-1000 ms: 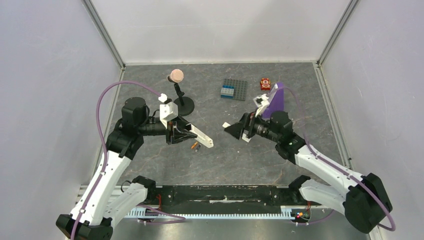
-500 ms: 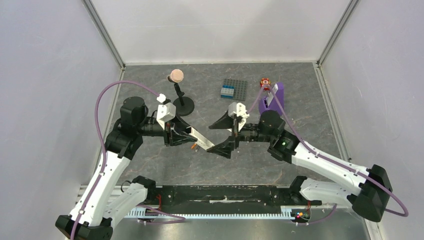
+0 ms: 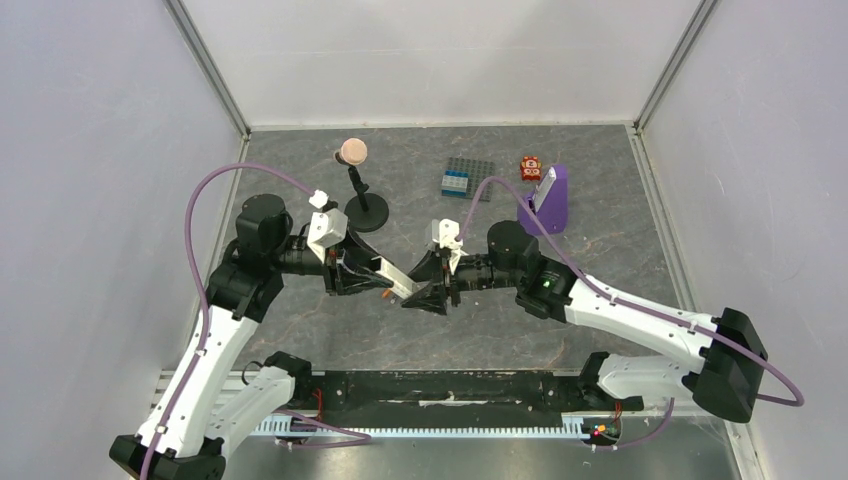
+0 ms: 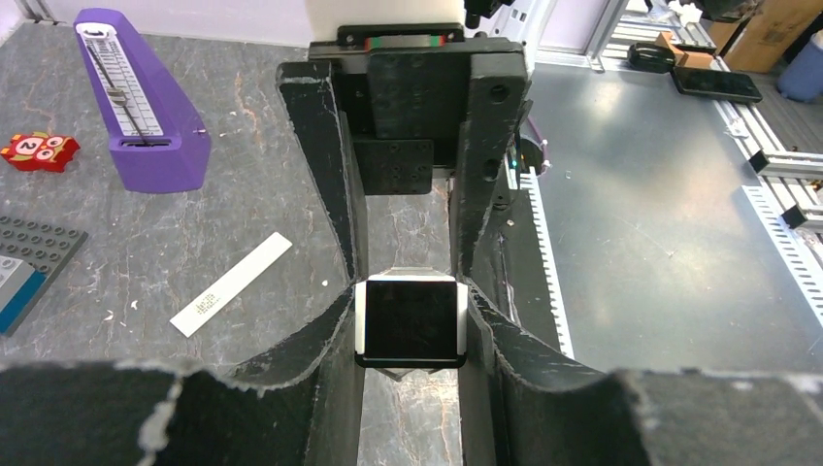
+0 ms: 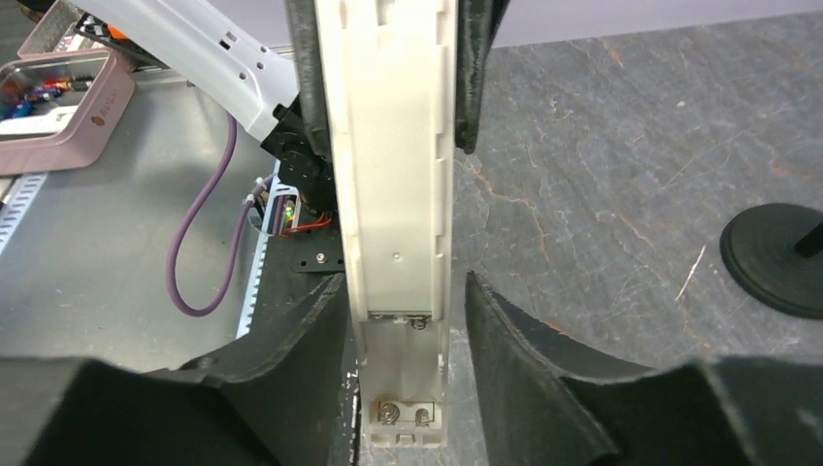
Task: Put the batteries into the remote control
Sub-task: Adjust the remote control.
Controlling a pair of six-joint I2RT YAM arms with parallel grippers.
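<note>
My left gripper [image 3: 372,274] is shut on the white remote control [image 3: 392,277] and holds it above the table, pointing right. In the left wrist view the remote [image 4: 410,320] shows end-on between my fingers. My right gripper [image 3: 432,282] is open, its jaws standing either side of the remote's free end. In the right wrist view the remote [image 5: 396,194] has its back up, and its battery recess [image 5: 408,374] is open and empty. The right gripper [image 5: 408,388] has a gap on the right side. A small orange battery [image 3: 386,294] lies on the table under the remote. The dark battery is hidden.
A black stand [image 3: 368,214] with a pink ball [image 3: 353,152] is behind the left gripper. A grey brick plate [image 3: 468,178], a red toy [image 3: 530,167] and a purple wedge stand [image 3: 548,200] are at the back right. A white strip [image 4: 231,283] lies on the table.
My right arm has swung left from beside the purple stand to the remote, and its open jaws now straddle the remote's free end. The left gripper has barely moved, still holding the remote.
</note>
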